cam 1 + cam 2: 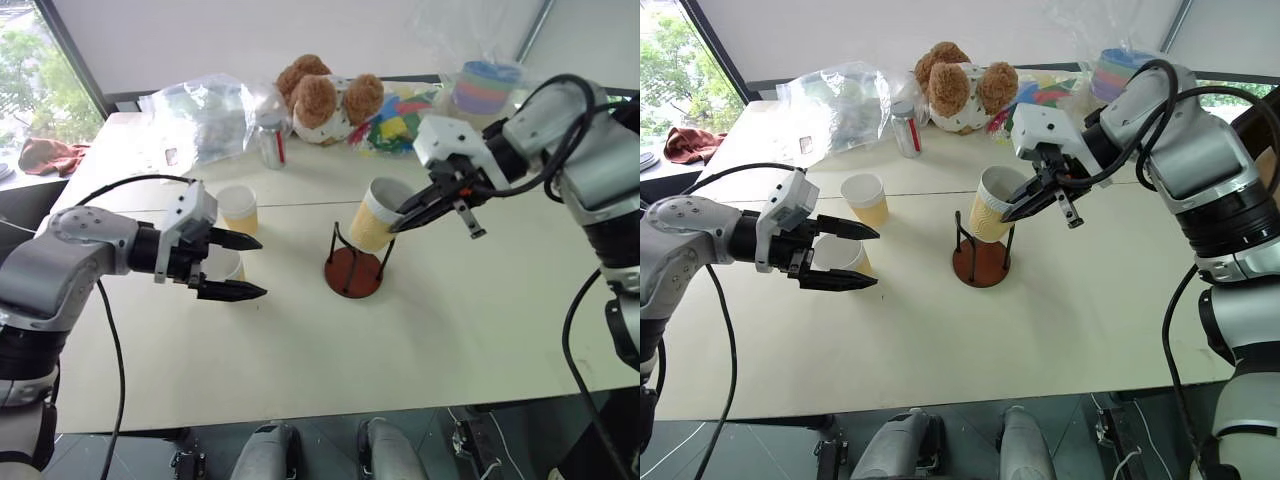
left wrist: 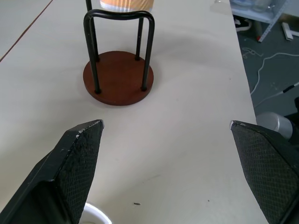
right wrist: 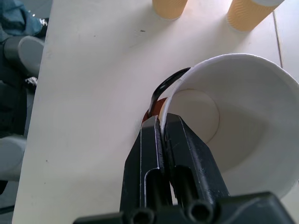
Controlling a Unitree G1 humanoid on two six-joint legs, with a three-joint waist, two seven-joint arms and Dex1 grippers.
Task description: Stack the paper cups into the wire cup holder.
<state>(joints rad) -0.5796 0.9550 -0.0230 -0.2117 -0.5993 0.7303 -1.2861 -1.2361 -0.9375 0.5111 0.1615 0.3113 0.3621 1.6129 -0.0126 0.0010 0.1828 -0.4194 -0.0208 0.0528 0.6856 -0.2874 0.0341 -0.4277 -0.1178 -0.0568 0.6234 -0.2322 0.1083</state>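
Fingers of the right gripper (image 1: 403, 214) are pinched on the white rim of a tapered yellow-orange paper cup (image 1: 374, 218), held tilted over the black wire cup holder on its round reddish-brown base (image 1: 352, 270). Black fingers of the left gripper (image 1: 243, 266) are spread wide, empty, beside two more paper cups (image 1: 239, 208) standing on the beige table (image 1: 420, 330).

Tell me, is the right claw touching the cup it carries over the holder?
Touching. In the right wrist view the right claw is shut on the rim of the cup, one finger inside the wall and one outside, no gap.
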